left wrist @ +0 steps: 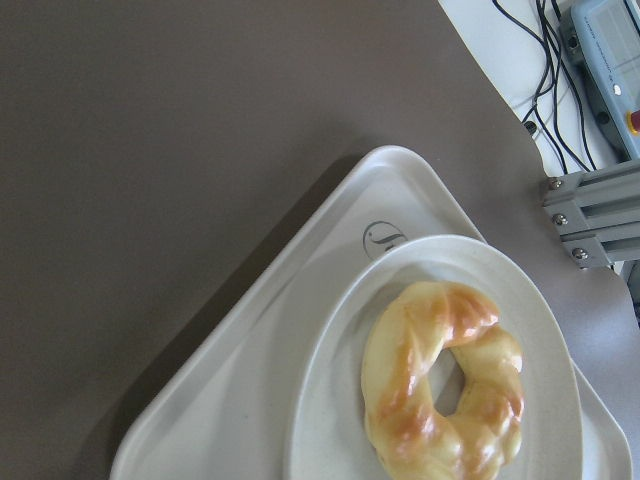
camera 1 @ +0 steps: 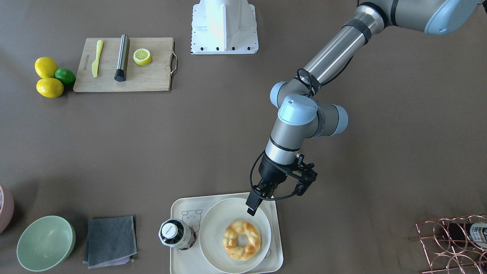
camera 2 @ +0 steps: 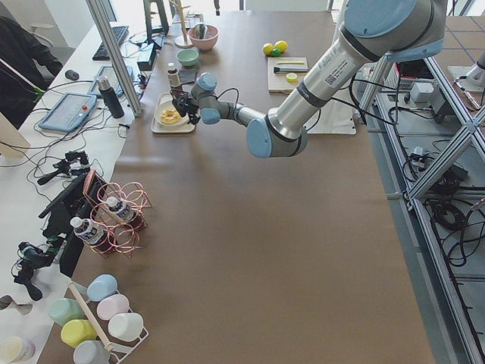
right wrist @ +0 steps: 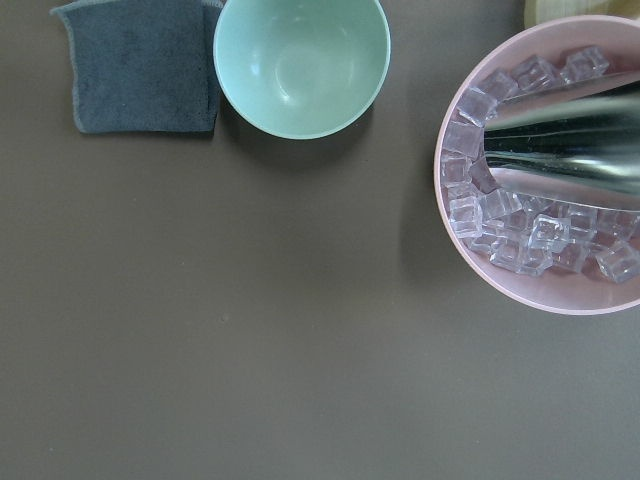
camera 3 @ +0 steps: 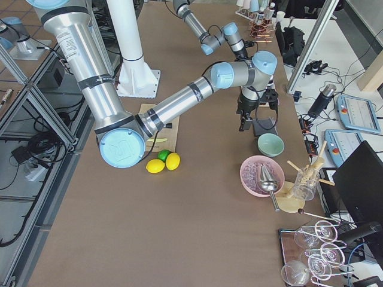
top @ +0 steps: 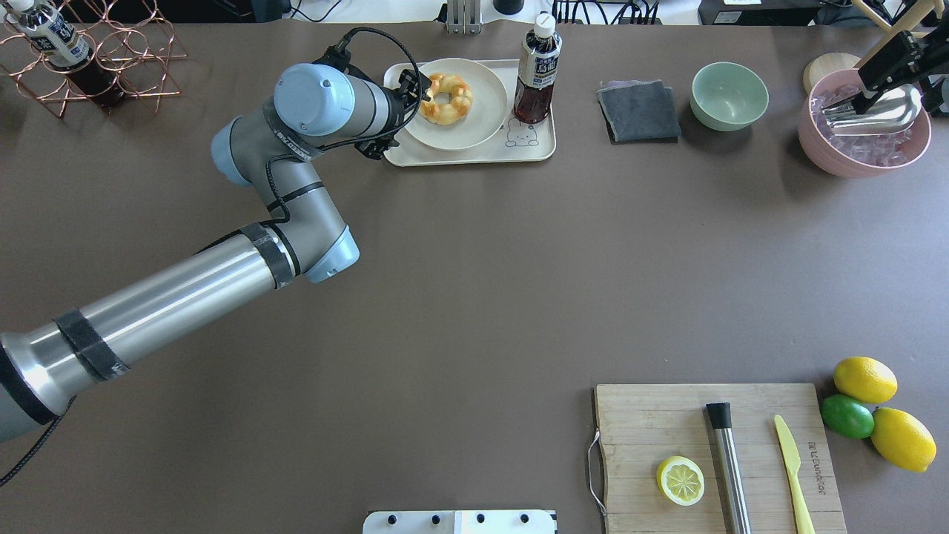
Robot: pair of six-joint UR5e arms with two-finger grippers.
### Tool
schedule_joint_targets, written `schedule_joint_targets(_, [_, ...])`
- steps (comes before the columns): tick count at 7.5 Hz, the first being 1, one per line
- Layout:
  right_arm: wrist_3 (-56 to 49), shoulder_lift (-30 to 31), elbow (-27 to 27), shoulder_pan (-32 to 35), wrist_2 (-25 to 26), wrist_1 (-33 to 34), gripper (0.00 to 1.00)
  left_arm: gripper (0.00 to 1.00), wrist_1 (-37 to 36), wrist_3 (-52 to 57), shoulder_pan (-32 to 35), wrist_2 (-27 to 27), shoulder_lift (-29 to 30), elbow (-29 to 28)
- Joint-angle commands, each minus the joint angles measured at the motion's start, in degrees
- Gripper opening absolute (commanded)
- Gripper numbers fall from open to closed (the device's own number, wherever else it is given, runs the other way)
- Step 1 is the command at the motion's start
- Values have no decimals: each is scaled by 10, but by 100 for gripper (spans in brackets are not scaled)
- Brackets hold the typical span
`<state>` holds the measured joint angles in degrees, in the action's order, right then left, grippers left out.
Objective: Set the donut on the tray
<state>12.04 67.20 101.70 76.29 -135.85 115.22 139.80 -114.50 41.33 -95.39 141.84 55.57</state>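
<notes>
The donut (camera 1: 230,238) lies flat on a round white plate (camera 1: 217,228), and the plate stands on the cream tray (camera 1: 182,262) with the bear drawing. The donut (top: 461,104) also shows in the overhead view and in the left wrist view (left wrist: 400,380), on the tray (left wrist: 250,360). My left gripper (camera 1: 254,205) hangs over the plate's rim, just beside the donut, open and empty. My right gripper (camera 3: 248,119) shows in the exterior right view, above the cloth and bowl area. It is open.
A dark tea bottle (camera 1: 175,234) stands on the tray beside the plate. A grey cloth (camera 1: 110,241), a green bowl (camera 1: 45,243) and a pink ice bucket (top: 864,141) stand along the same edge. A cutting board (camera 1: 156,76) and a wire rack (camera 1: 452,243) are further off.
</notes>
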Motion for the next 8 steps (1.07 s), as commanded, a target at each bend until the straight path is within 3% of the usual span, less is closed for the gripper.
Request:
schedule_joint_targets(1, [1,7,4,1,-4,0,100,98,-66,43,37,-73,-60,127])
schedule_joint_targets(3, [-3,34,13,5,8,-1,100,98,-225,139,72,-133,-135,292])
schedule_joint_targets(5, [-41,99,40,24,50,-1,100,98,-375,311,113,-152,-213,436])
schedule_joint_targets(6, [-78,127,36,40,61,-1,100,98,-442,401,150,-182,-250,491])
schedule_joint_targets(8, [-165,181,28,75,89,-3,100,98,-456,586,233,-239,-349,522])
